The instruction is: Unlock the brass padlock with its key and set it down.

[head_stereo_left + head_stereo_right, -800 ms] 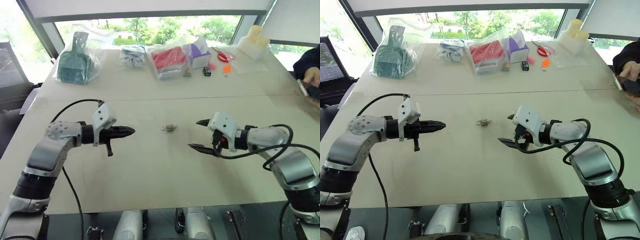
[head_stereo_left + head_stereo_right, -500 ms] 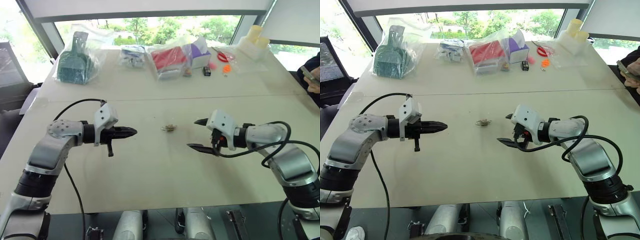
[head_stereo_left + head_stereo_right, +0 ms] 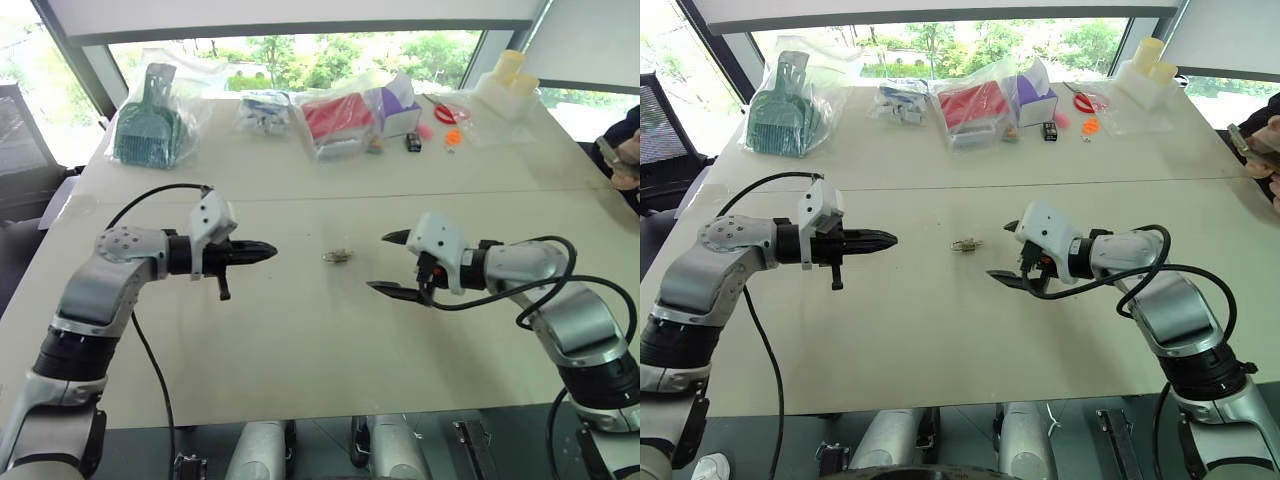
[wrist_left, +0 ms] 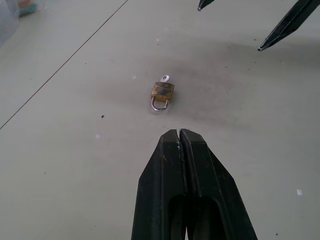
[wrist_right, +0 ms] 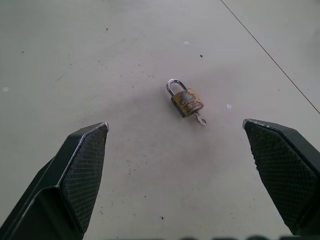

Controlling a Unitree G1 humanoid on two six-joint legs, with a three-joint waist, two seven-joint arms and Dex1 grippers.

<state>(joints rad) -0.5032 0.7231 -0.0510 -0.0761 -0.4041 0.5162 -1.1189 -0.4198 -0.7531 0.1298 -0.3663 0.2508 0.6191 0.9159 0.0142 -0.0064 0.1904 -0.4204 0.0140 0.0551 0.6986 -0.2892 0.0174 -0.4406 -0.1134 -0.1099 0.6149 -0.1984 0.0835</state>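
Observation:
The tiny brass padlock (image 4: pixel 162 92) lies flat on the pale table (image 3: pixel 300 340), its silvery shackle closed and a small silver key (image 5: pixel 201 120) sticking out of its base. It rests midway between my two arms (image 3: pixel 339 256). My left gripper (image 3: pixel 268 250) is shut with nothing in it and points at the lock from its left, a short way off. My right gripper (image 3: pixel 385 263) stands wide open to the lock's right, one finger high and one low, also apart from it. Both black fingers (image 5: pixel 82 165) frame the lock in the right wrist view.
Along the table's far edge sit bagged goods: a teal dustpan (image 3: pixel 148 125), a red packet (image 3: pixel 335 118), a purple box (image 3: pixel 400 105), red scissors (image 3: pixel 445 112) and a pale foam block (image 3: pixel 508 85). A person's hand (image 3: pixel 625 160) holds something at the far right edge.
Both grippers have edged a little closer to the padlock. The lock has not moved. The person's hand at the right edge has shifted.

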